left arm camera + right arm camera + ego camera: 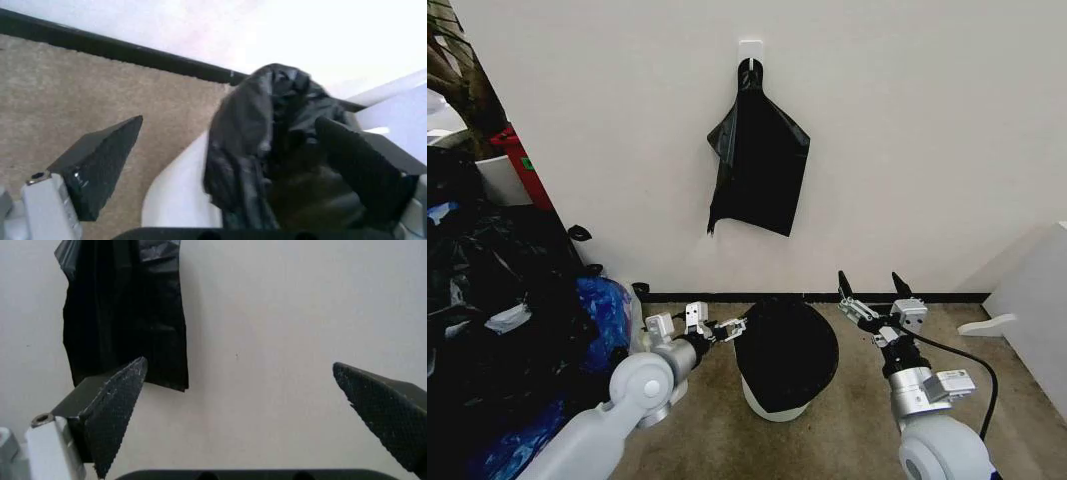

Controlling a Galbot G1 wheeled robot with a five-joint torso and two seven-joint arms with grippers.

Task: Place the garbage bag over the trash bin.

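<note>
- Currently: garbage bag [787, 350] sits draped over the mouth of the trash bin [774, 405], lower centre of the head view; white bin wall shows below the black film.
- Left end effector [730, 328] is at the bin's left rim, jaws spread wide. In the left wrist view, one finger [363, 167] lies against the bunched film [253, 150], the other [100, 162] hangs over the carpet; nothing is gripped.
- Right end effector [873, 288] is raised right of the bin, jaws wide apart and empty, aimed at the wall.
- Spare black bags [759, 165] hang from a white hook [750, 50], upper centre.
- Judgement: step is seating the bag's edge around the rim, nearly done.
- Next move likely needs a pinch of the loose film on the left side, pulled down over the rim.
</note>
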